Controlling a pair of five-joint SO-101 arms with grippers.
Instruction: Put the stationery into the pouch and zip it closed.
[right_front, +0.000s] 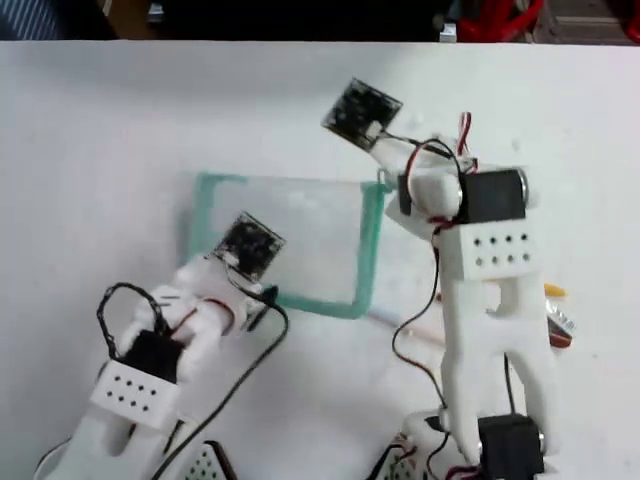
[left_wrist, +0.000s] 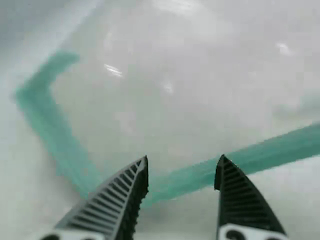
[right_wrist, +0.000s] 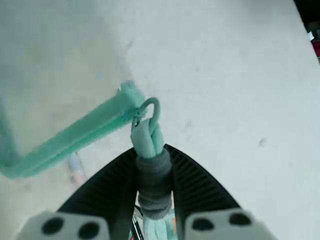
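One clear pouch (right_front: 300, 230), right gripper (right_wrist: 153, 156) clamping zipper pull (right_wrist: 147, 134), left gripper (left_wrist: 182, 158) parted

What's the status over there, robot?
Right end effector shut on zipper pull. Left end effector open over pouch edge. Stationery outside pouch, beside right arm.

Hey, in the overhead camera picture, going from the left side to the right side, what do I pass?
Left arm → clear pouch with teal edging → right arm, its pincer shut on the zipper pull → small stationery pieces near the right edge.
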